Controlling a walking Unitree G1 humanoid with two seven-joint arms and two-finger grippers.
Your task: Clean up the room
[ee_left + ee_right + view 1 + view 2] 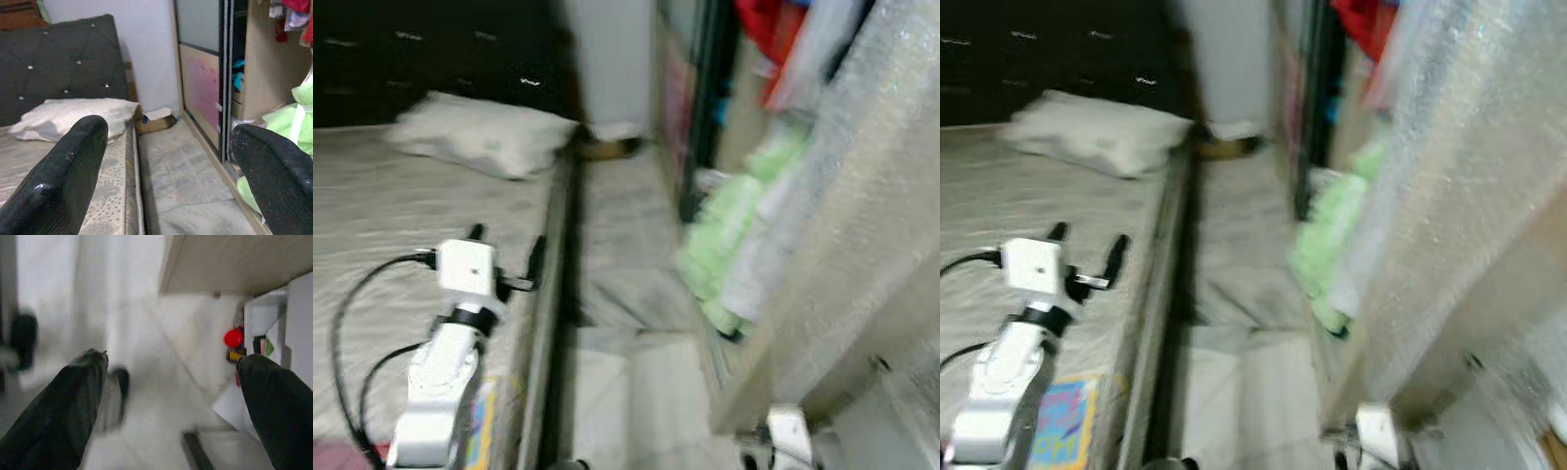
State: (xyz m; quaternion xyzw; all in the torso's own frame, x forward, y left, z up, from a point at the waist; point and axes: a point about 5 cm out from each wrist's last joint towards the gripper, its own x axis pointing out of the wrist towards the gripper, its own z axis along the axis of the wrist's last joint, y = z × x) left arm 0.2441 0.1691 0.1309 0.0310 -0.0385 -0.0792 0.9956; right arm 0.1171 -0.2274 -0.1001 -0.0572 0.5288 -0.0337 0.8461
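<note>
A pillow (475, 135) is seen on the bed (372, 215). The left end effector (504, 257) is raised over the bed edge, spread and empty. Green fabric (729, 235) spills from the wardrobe (254, 58). The right end effector (171, 396), spread and empty, hangs over the floor (626, 392). Tidying is judged barely begun.

You have one bed (401, 206) in front of you, and everything else counts off from it. One white pillow (480, 134) lies at its head, against one dark tufted headboard (58, 63). One colourful flat item (1062, 421), a book or card, lies on the bed near its foot. One wardrobe (254, 63) stands across the aisle from the bed, with one light green bundle (729, 230) spilling from it. Two grippers count: the left gripper (506, 249) above the bed, fingers apart, and the right gripper (171, 391) over the floor, fingers apart.
</note>
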